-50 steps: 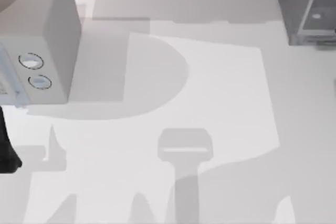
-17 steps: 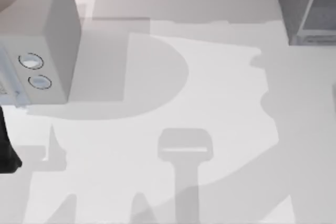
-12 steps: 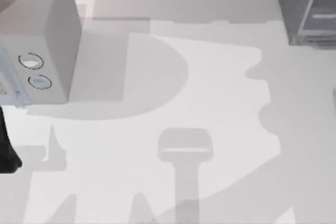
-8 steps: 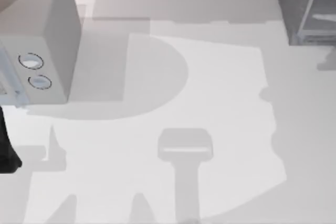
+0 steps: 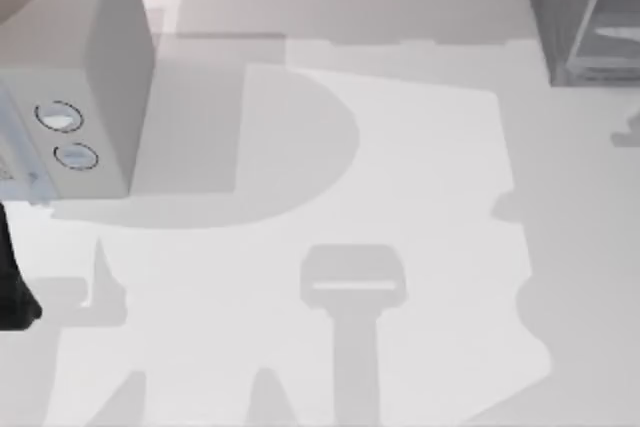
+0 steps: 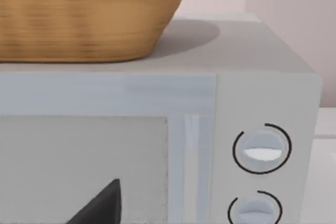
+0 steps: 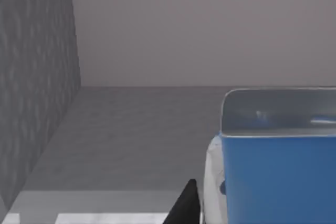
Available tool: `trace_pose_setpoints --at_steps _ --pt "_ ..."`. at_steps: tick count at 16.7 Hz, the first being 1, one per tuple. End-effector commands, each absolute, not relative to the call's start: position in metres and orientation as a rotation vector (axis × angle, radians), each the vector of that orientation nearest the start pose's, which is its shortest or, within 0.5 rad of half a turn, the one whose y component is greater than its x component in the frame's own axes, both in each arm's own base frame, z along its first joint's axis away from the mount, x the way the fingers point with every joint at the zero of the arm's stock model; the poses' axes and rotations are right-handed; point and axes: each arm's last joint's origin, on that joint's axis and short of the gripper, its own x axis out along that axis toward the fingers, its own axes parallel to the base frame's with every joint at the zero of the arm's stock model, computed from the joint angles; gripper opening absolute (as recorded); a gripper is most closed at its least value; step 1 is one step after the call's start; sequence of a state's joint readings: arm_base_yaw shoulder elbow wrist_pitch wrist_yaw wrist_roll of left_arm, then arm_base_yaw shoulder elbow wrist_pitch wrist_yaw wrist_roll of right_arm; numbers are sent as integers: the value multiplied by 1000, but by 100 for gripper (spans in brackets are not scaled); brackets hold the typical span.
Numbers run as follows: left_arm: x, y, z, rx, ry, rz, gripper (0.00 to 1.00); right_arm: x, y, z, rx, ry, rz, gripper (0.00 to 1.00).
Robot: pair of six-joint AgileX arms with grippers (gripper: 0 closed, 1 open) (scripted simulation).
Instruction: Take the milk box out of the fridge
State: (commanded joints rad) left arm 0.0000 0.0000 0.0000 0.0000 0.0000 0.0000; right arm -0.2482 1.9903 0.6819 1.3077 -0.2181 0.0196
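The fridge (image 5: 575,7) stands at the table's far right corner, dark grey with a pale glass-like panel. In the right wrist view I look into the fridge (image 7: 37,87), with its dark side wall, floor and back. The bright blue milk box (image 7: 278,177) is close up in front of that floor, its lighter face on top. A dark part of my right gripper (image 7: 184,205) sits right beside the box; whether it grips the box I cannot tell. My left arm (image 5: 12,282) is parked at the table's left edge, with a dark part of its gripper (image 6: 100,205) facing the microwave.
A light grey microwave (image 5: 90,77) with two round dials (image 5: 66,135) stands at the far left, and a wicker basket (image 6: 84,14) rests on its top. The white table (image 5: 420,197) carries broad shadows across its middle and right.
The arm shadow on the table's right side has shifted and drawn back toward the right edge. The left arm has stayed still.
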Motion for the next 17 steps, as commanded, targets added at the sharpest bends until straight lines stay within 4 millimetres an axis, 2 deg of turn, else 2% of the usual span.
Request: trace_pose_setpoints --at_steps 2,4,8,10,13,15,17 --pt "106 -1 160 0 0 0 100 343 -77 121 5 3 -8 0" --pt "106 -1 160 0 0 0 100 339 -74 132 2 -1 -8 0" --pt "106 -1 160 0 0 0 100 315 -60 172 -9 -22 -11 0" --pt "106 -1 160 0 0 0 100 292 -51 195 -12 -30 -14 0" --pt "106 -1 160 0 0 0 100 242 -34 223 -13 -46 -16 0" --pt "106 -1 160 0 0 0 100 202 -23 231 -11 -62 -16 0" --pt "106 -1 160 0 0 0 100 167 -15 226 -8 -70 -15 0"
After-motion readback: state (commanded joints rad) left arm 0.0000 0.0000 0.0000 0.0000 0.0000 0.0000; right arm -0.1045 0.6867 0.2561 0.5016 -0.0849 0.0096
